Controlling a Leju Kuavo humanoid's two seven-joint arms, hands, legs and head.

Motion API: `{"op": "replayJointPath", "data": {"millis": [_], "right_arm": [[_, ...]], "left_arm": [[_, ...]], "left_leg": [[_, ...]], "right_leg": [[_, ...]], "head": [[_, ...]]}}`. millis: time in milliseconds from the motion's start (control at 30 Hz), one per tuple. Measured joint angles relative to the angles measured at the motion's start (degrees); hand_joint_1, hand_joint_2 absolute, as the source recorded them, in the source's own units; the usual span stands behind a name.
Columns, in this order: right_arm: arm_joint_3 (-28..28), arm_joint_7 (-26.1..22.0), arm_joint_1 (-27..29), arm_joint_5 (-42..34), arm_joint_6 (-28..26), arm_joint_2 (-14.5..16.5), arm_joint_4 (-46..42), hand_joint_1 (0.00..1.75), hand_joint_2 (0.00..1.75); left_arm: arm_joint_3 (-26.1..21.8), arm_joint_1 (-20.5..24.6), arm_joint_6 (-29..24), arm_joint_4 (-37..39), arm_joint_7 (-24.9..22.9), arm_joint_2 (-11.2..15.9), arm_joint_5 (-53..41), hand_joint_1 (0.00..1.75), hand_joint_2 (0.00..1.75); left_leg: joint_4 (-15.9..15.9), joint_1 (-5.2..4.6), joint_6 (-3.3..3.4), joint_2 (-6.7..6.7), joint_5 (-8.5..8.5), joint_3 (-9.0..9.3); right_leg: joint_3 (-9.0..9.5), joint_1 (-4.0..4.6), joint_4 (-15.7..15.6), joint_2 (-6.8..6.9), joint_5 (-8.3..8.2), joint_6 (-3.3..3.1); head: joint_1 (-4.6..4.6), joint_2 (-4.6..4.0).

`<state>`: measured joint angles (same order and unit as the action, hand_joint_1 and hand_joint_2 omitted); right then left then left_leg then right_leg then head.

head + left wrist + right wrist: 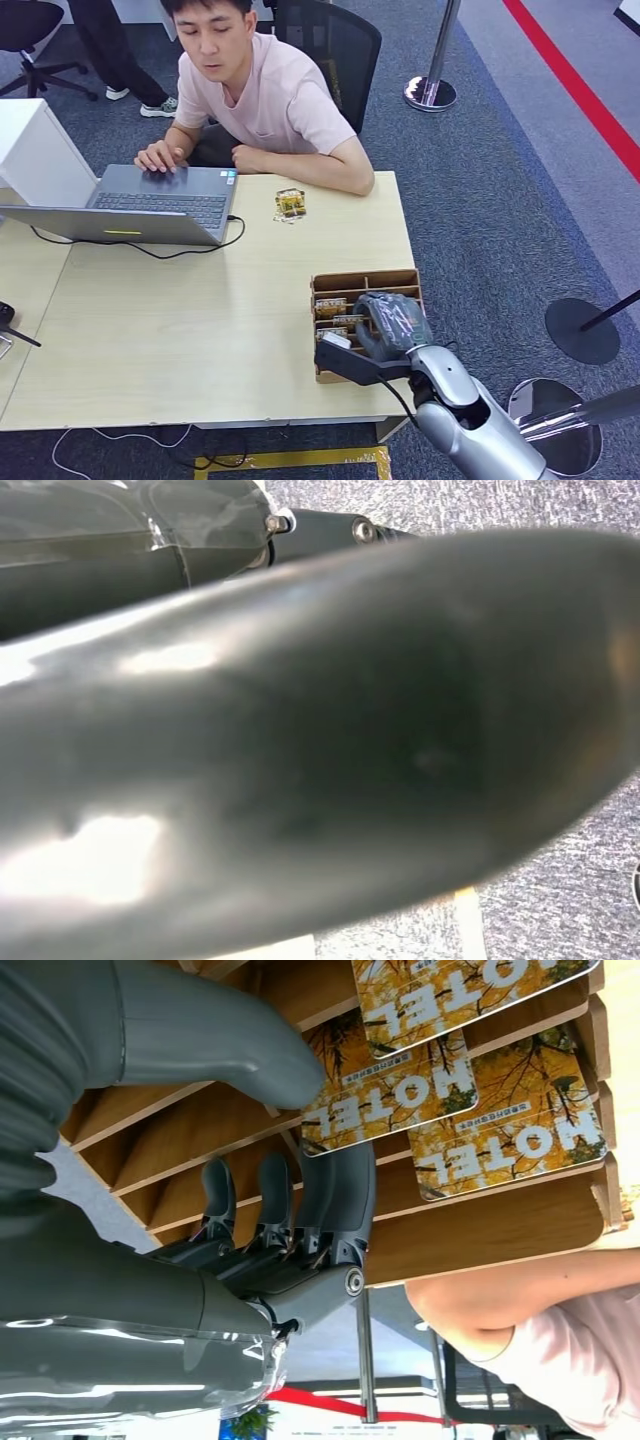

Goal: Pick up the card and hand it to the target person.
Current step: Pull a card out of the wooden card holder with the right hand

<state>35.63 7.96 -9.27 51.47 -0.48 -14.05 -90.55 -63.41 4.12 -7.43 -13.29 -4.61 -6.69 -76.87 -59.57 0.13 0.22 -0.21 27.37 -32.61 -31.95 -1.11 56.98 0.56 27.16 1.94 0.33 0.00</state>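
My right hand [392, 325] reaches into a brown slotted card box [366, 283] at the table's front right. Several yellow HOTEL cards stand in the box's slots [330, 307]. In the right wrist view the thumb [249, 1050] presses on the corner of the middle card [392, 1095] and the dark fingers [332, 1195] curl against its other side, so the hand [313, 1130] pinches that card, which still sits in the box [490, 1230]. A second card [506, 1125] and a third card [453, 990] lie beside it. The person [264, 95] in a pink shirt sits at the far side.
An open laptop [151, 205] with a black cable lies at the table's back left, under the person's hand. Another yellow card [290, 203] lies near the person's forearm. A white box [38, 150] stands at far left. Stanchion bases [581, 330] stand on the carpet to the right.
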Motion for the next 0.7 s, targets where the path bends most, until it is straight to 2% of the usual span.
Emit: {"op": "replayJointPath", "data": {"millis": [700], "right_arm": [[0.63, -0.49, -0.95, -0.19, 0.38, 0.22, 0.73, 1.07, 1.75]], "left_arm": [[0.00, 0.00, -0.02, 0.01, 0.00, 0.00, 0.01, 0.00, 0.00]], "left_leg": [[0.00, 0.00, 0.00, 0.00, 0.00, 0.00]], "right_leg": [[0.00, 0.00, 0.00, 0.00, 0.00, 0.00]], "head": [[0.00, 0.00]]}}
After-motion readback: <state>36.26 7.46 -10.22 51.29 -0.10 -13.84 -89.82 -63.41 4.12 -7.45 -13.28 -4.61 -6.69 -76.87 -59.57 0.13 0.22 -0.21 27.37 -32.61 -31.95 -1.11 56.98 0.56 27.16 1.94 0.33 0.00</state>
